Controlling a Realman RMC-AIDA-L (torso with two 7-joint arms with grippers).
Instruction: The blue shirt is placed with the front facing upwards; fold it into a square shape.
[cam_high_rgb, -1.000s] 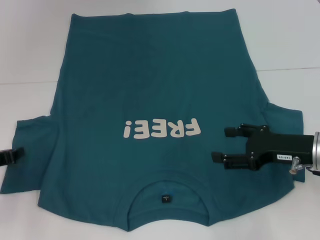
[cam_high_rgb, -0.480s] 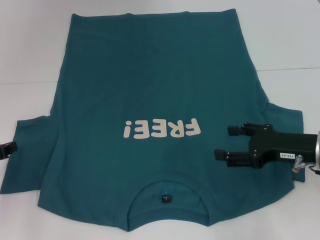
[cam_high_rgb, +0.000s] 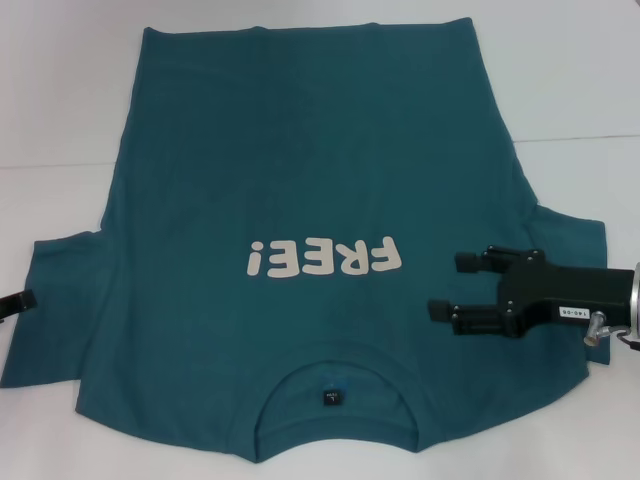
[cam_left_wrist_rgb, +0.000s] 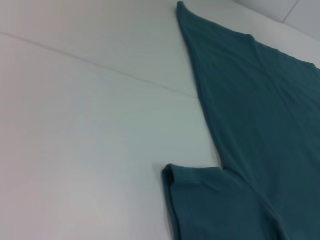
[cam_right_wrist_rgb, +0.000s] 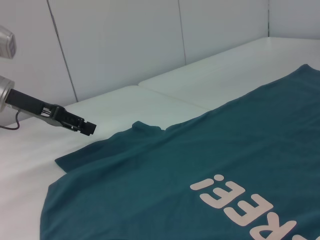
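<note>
My dark teal-blue cotton T-shirt (cam_high_rgb: 310, 180) lies flat and unfolded on the white worktop (cam_high_rgb: 60, 90); right gripper (cam_high_rgb: 448, 286) hovers with fingers apart over its chest, left gripper (cam_high_rgb: 14, 303) at one sleeve, state unclear

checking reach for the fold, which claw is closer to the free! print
Right. The right claw hovers open over the blue shirt, just beside the FREE! print. The left claw sits off at the far sleeve edge.

Left end effector (cam_high_rgb: 18, 303) mostly cut off at edge; neck tag (cam_high_rgb: 330, 397) print perhaps too small.
</note>
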